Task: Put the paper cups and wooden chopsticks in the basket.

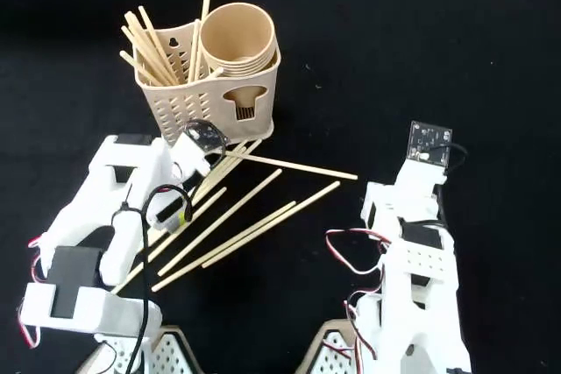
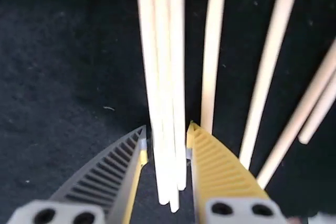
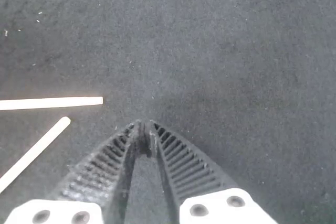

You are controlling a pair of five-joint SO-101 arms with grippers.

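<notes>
A beige slotted basket [image 1: 207, 98] stands at the back of the black table, holding stacked paper cups [image 1: 237, 38] and several wooden chopsticks [image 1: 153, 48]. More chopsticks [image 1: 245, 223] lie fanned on the cloth in front of it. My left gripper [image 2: 167, 136] is part open around a small bundle of chopsticks [image 2: 164, 77], its fingers on either side of them near their ends. In the high view the left arm [image 1: 131, 208] sits low over that fan, just in front of the basket. My right gripper [image 3: 144, 129] is shut with nothing in it, hovering over bare cloth to the right [image 1: 421, 181].
Two chopstick ends [image 3: 52, 102] lie near the right gripper. Loose chopsticks [image 2: 278, 61] run beside the bundle between my left fingers. Black cloth [image 1: 456, 67] covers the table, with open room at the back right.
</notes>
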